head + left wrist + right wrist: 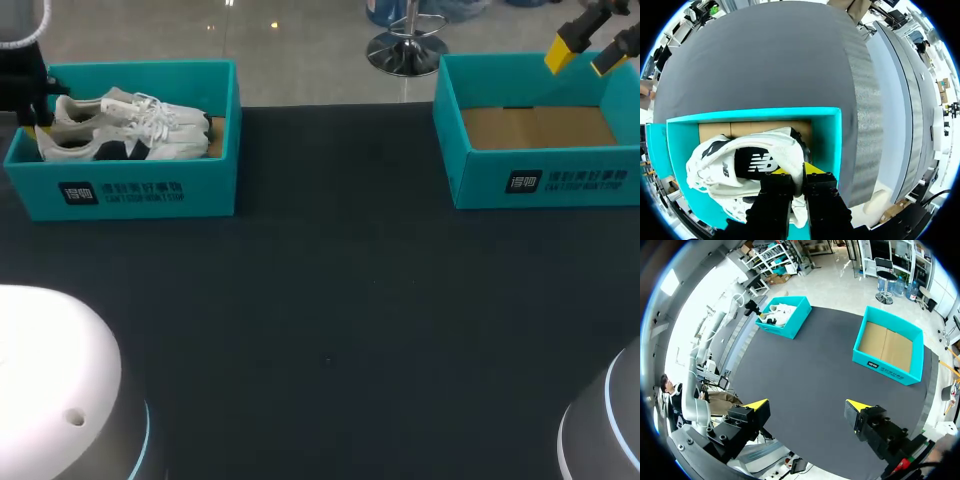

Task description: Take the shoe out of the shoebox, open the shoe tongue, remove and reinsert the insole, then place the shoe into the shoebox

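- Left box (150, 190) – teal, open-topped, sits at the far left of the dark desk (330, 330); it holds a pair of white sneakers standing upright, heels toward the left arm.
- Shoe (760, 160) with the dark side panel is still inside the left box, lying against the second shoe (130, 105) on the cardboard floor.
- Left pincer (797, 175) is down in the box at the heel end. In the left wrist view both black fingers pinch the white heel fabric from either side, so it is clamped on the shoe.
- In the head view the left pincer (40, 112) sits at the box's left end, by the heels.
- Right box (540, 180) – same teal, far right of the desk, only its brown cardboard floor shows inside.
- Right pincer (585, 56) hangs over the desk, short of the right box, touching nothing.
- In the right wrist view the right pincer (807, 405) has its yellow-tipped fingers (757, 404) spread wide with nothing between them. It is high over the desk, with both boxes well ahead of it: left box (785, 315), right box (885, 365).
- The two boxes are well apart, with bare dark desk between them.
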### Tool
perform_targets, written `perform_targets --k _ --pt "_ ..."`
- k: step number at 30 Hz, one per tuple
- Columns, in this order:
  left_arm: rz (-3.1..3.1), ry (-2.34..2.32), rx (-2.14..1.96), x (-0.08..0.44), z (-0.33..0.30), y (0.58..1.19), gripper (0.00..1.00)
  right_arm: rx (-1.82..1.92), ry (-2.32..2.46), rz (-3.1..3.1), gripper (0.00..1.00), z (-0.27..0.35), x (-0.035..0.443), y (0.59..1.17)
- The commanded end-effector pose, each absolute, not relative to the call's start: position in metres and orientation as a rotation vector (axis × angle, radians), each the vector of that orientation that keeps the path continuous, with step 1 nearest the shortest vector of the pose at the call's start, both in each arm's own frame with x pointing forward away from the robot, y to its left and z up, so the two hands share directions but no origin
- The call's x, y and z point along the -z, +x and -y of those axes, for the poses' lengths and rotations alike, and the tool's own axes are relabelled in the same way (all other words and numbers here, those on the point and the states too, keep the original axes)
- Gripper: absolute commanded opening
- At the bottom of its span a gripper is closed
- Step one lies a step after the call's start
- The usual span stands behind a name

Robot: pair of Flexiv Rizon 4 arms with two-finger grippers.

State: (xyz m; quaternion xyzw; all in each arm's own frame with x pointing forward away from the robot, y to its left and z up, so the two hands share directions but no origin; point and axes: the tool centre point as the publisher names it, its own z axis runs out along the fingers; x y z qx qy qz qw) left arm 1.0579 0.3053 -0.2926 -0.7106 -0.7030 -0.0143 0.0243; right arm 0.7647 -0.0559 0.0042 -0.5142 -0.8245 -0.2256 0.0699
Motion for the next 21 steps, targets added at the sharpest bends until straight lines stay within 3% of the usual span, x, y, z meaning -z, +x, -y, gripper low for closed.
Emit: perform_targets --k 1,13,21 --pt "2.185 -2.225 0.064 0.251 -0.313 1.039 0.00 0.673 -1.549 2.480 1.00 0.056 -0.005 0.766" --pt "2.119 -2.317 0.016 0.169 -0.313 1.037 0.00 0.673 -1.549 2.480 1.00 0.056 -0.005 0.766" --pt "2.125 -2.346 0.056 0.141 -0.303 1.040 0.00 0.673 -1.549 2.480 1.00 0.056 -0.005 0.766"
